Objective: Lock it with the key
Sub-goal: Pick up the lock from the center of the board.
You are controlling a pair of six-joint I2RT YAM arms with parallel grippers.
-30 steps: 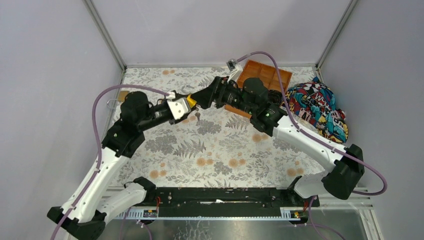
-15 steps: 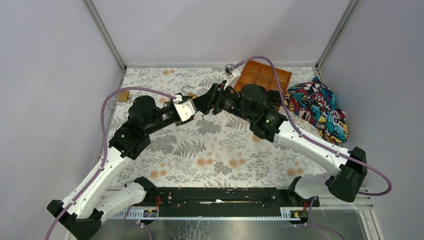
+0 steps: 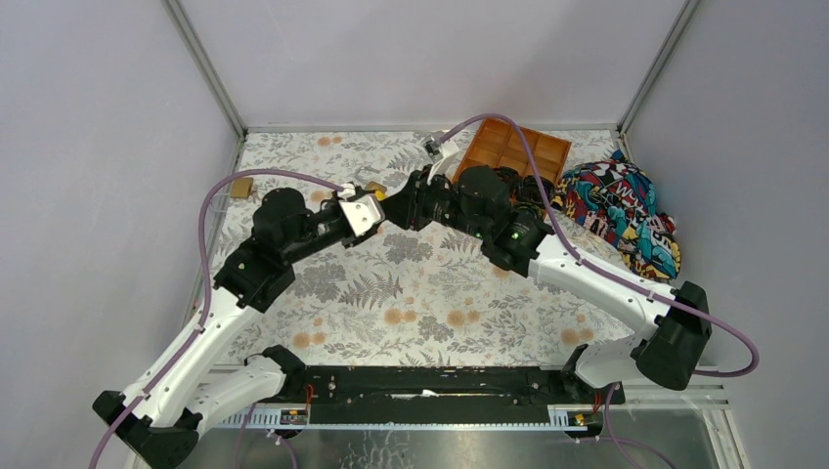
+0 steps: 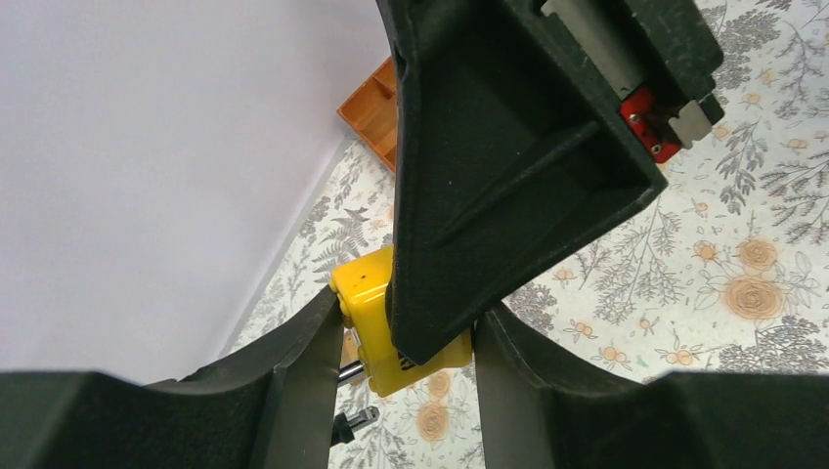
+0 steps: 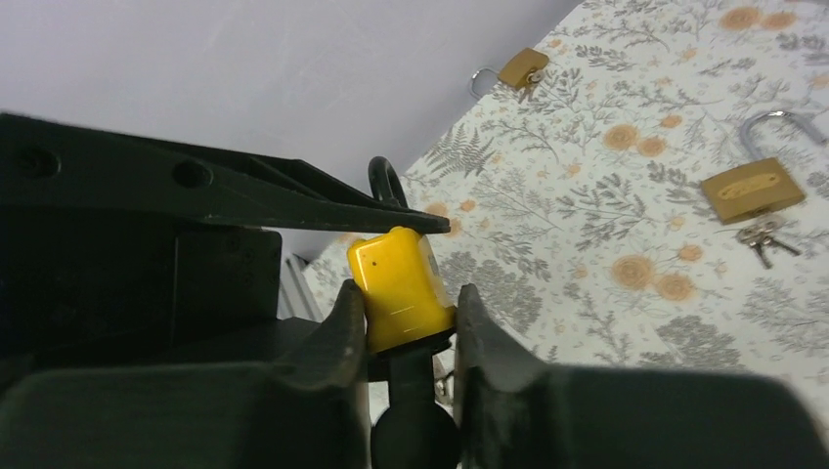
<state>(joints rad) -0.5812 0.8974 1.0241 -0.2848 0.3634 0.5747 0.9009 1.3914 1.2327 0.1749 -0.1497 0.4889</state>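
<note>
A yellow padlock (image 4: pixel 364 285) (image 5: pixel 401 283) hangs above the flowered table, with my left gripper (image 4: pixel 406 327) shut on its sides. My right gripper (image 5: pixel 411 293) meets it from the opposite side, and its fingers (image 5: pixel 347 313) press on the key's head. The key's black head (image 5: pixel 415 430) sticks out of the lock's underside and lies between those fingers. In the left wrist view the right gripper's black finger (image 4: pixel 508 166) covers most of the lock. From above, the two grippers (image 3: pixel 376 213) (image 3: pixel 393 209) meet tip to tip and hide the lock.
A brass padlock (image 5: pixel 753 191) with keys (image 5: pixel 767 239) lies on the table. Another brass padlock (image 5: pixel 523 66) (image 3: pixel 239 186) sits near the left wall. An orange compartment tray (image 3: pixel 513 147) stands at the back, with a colourful cloth (image 3: pixel 626 210) on the right.
My right gripper has closed its fingers around the key's head. The left arm shifted slightly forward and kept its hold.
</note>
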